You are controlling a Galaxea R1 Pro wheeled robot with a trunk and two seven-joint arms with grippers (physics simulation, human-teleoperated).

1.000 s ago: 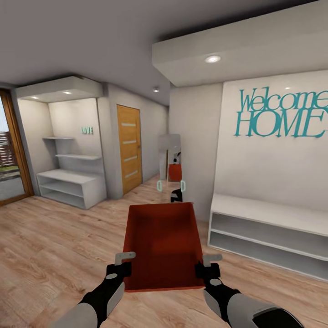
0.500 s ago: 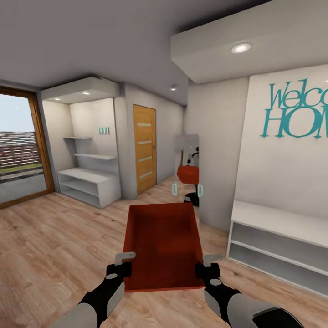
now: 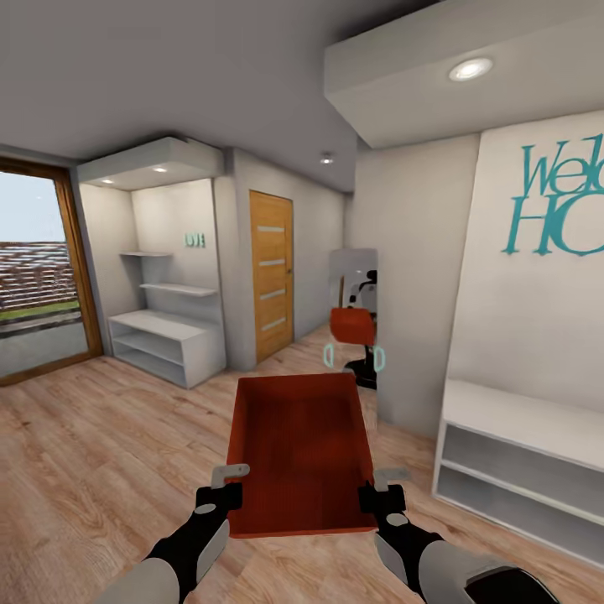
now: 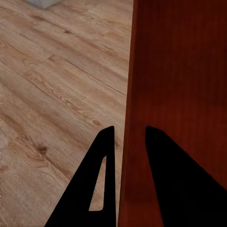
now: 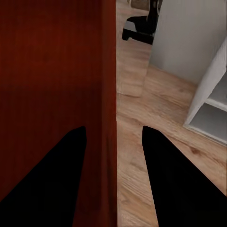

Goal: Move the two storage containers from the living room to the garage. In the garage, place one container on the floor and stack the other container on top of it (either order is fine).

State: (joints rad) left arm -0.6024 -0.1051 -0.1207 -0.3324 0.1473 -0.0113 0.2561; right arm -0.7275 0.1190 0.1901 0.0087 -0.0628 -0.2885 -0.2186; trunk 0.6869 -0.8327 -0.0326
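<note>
The left gripper (image 3: pixel 225 491) is closed on the left wall of an orange-red container (image 3: pixel 300 453), one finger inside and one outside, as is seen in the left wrist view (image 4: pixel 124 142). The right gripper (image 3: pixel 382 493) is clamped the same way on the right wall (image 5: pixel 109 137). The container (image 4: pixel 179 94) is thus held level between both arms, in front of the trunk and above the light wood floor (image 3: pixel 92 453).

The task is judged to be at the carrying stage: one container is lifted, but nothing of a garage or concrete ground is seen, so delivery and stacking are left.

A wooden door (image 3: pixel 272 273), white shelves (image 3: pixel 164 335) and a white bench (image 3: pixel 520 457) stand around. The teal wall lettering (image 3: pixel 558 201) is cut off at the edge. In a mirror (image 3: pixel 356 327) a reflection of robot and container can be made out, only dimly.
</note>
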